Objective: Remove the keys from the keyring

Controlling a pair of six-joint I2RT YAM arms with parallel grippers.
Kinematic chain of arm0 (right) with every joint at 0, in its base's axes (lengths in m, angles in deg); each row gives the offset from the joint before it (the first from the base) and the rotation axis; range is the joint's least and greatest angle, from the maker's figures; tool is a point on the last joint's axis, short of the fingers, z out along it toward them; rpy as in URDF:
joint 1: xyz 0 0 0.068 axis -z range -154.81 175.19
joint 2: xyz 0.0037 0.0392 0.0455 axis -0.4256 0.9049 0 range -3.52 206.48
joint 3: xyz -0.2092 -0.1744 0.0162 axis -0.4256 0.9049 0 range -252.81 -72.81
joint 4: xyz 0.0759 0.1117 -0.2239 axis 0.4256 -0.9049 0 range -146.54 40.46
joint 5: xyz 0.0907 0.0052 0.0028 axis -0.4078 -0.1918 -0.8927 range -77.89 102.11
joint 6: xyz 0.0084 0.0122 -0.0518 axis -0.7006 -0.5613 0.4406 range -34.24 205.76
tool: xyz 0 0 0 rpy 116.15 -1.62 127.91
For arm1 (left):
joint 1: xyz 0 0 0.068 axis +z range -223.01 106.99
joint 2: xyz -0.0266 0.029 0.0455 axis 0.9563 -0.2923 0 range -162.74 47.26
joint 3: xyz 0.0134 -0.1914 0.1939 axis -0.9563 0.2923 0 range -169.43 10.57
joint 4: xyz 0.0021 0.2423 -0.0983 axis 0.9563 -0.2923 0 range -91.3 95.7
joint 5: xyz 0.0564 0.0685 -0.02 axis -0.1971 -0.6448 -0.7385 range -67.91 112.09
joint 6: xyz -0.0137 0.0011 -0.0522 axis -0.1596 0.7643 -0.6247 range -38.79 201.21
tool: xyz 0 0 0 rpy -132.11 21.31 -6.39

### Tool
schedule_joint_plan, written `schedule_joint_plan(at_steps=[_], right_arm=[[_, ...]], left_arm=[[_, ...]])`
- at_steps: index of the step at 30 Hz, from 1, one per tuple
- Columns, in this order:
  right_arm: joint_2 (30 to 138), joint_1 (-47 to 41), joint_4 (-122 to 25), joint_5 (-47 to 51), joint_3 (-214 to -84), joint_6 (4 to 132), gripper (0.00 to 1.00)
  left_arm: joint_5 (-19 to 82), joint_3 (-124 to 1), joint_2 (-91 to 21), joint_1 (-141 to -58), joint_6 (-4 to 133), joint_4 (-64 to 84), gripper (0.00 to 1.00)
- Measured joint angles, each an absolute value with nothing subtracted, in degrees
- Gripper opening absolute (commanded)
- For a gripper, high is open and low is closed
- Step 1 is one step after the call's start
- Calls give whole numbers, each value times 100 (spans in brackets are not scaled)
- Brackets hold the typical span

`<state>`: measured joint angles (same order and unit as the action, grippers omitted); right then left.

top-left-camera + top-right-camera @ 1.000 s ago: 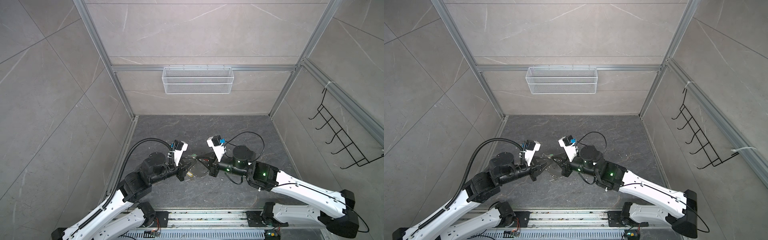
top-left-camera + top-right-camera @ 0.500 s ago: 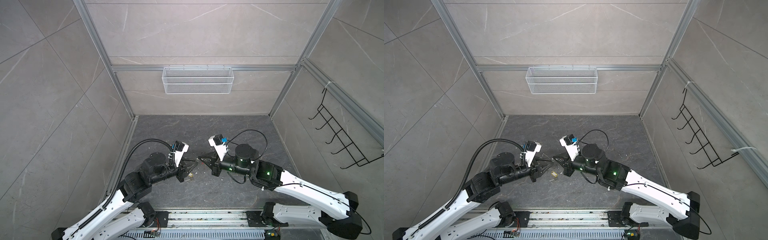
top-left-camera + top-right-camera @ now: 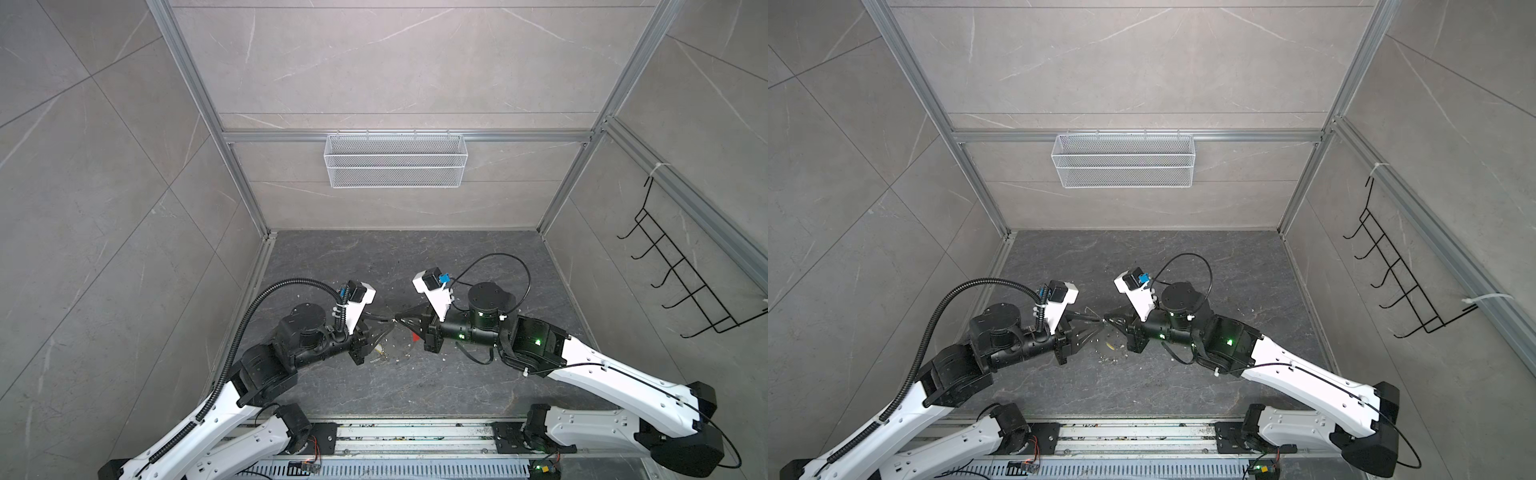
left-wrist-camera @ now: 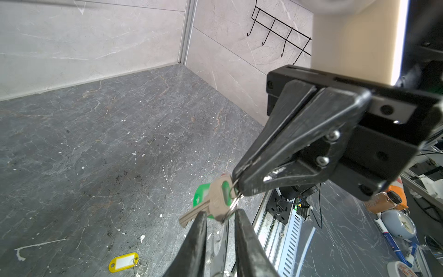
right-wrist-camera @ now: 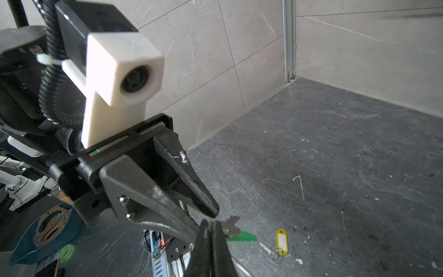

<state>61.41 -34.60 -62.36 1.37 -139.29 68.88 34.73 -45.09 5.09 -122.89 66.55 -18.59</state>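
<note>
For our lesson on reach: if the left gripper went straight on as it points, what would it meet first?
Most likely the green-tagged key hanging from the shut right gripper, just ahead of the left gripper.

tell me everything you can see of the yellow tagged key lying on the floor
The yellow-tagged key is a small silver metal key joined by a tiny silver split ring to an oblong yellow plastic tag with a white label window. The window looks blank. It lies flat on the dark grey marbled floor, with key and tag splayed at an angle from the split ring. Nothing but the floor touches it.
</note>
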Motion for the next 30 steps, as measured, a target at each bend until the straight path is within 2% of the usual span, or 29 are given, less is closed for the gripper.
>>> schedule_joint_plan(at_steps=[11,18,22,30], right_arm=[[6176,-3456,-6328,93,-13957,6890,0],[6174,-3428,-6446,178,-13997,6890,0],[6174,-3425,-6496,200,-14023,6890,0],[6174,-3425,-6523,253,-14038,6885,0]], left_arm=[[3834,-4767,209,-12289,6802,-1966,25],[3917,-4767,155,-12285,6797,-2115,5],[3895,-4767,168,-12285,6797,-2128,0],[3847,-4767,170,-12285,6797,-2117,0]])
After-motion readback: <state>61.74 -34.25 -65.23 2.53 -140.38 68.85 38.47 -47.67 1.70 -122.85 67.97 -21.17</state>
